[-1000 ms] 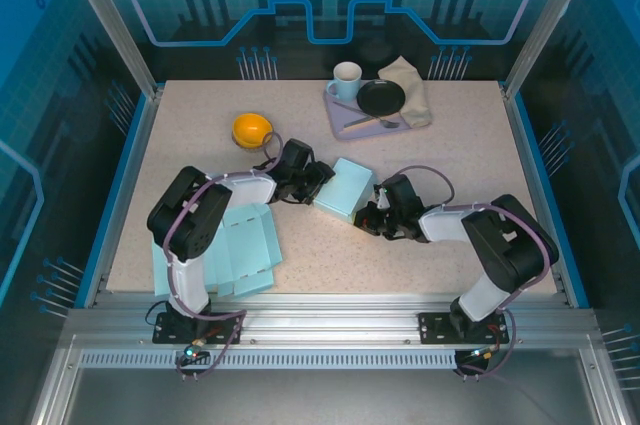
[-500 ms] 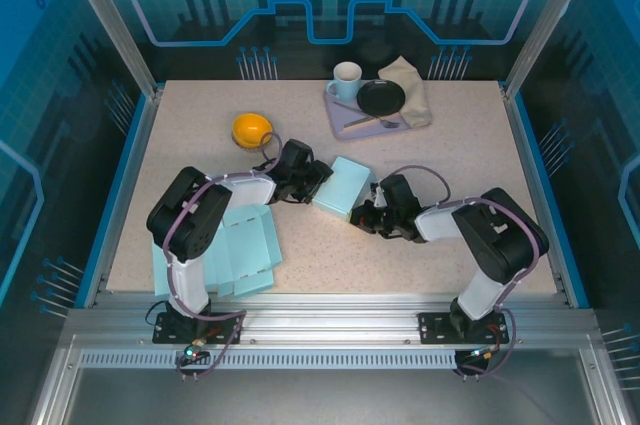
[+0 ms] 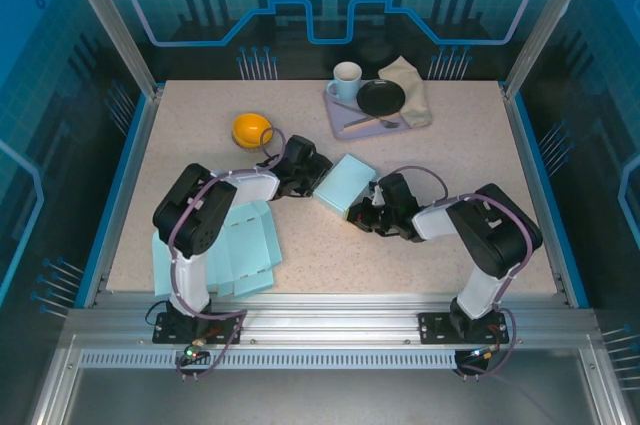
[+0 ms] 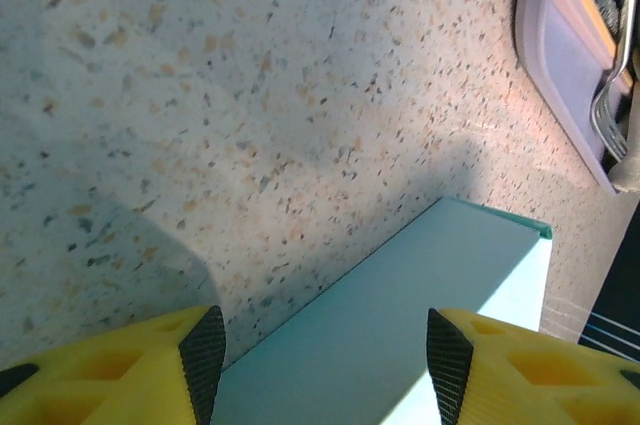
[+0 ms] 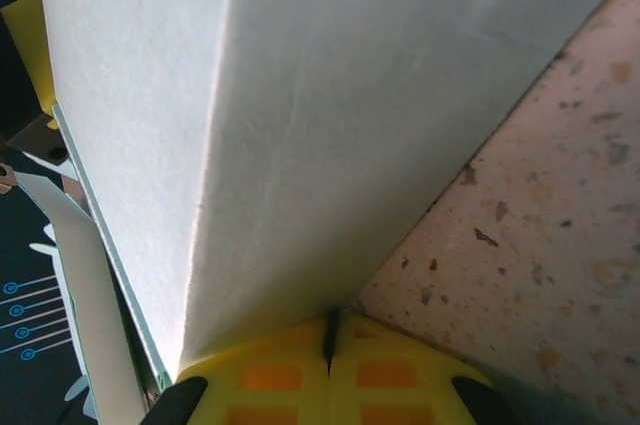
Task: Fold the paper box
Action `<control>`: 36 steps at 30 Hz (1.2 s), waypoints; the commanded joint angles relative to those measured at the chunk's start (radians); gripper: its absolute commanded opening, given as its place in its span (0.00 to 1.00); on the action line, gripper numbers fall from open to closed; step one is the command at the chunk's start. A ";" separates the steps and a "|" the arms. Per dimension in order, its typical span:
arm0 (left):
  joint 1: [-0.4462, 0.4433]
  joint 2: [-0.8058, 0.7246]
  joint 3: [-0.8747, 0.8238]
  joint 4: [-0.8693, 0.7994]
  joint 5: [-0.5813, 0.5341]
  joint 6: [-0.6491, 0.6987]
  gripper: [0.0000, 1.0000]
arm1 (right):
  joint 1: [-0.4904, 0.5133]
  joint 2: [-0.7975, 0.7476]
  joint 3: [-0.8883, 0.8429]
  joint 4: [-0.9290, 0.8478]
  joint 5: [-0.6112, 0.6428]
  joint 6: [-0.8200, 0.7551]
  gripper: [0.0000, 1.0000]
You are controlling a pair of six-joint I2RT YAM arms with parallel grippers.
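The blue paper box (image 3: pixel 345 183) sits near the middle of the table (image 3: pixel 450 165), turned slantwise. L gripper (image 3: pixel 314 177) is at the box's 9 o'clock & holds it: the box fills the gap btw its black pads (image 4: pixel 204 357). R gripper (image 3: pixel 366 213) is at the box's 5 o'clock, squeezed tight w/ nothing inside, tips touching the box. Flat blue sheets (image 3: pixel 240 245) lie at 8 o'clock, orange bowl (image 3: pixel 251 129) at 10, tray (image 3: pixel 340 119) at 12.

2 black-and-white arms (image 3: pixel 195 220), purple-grey cables (image 3: pixel 420 169) (looped near the wrists), yellow fingers (image 4: pixel 110 370), black pads (image 4: pixel 205 360)
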 commanded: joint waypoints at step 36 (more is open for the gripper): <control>-0.016 0.043 0.373 -0.677 0.061 0.574 0.61 | -0.423 -0.354 0.129 -0.758 0.050 -0.607 0.01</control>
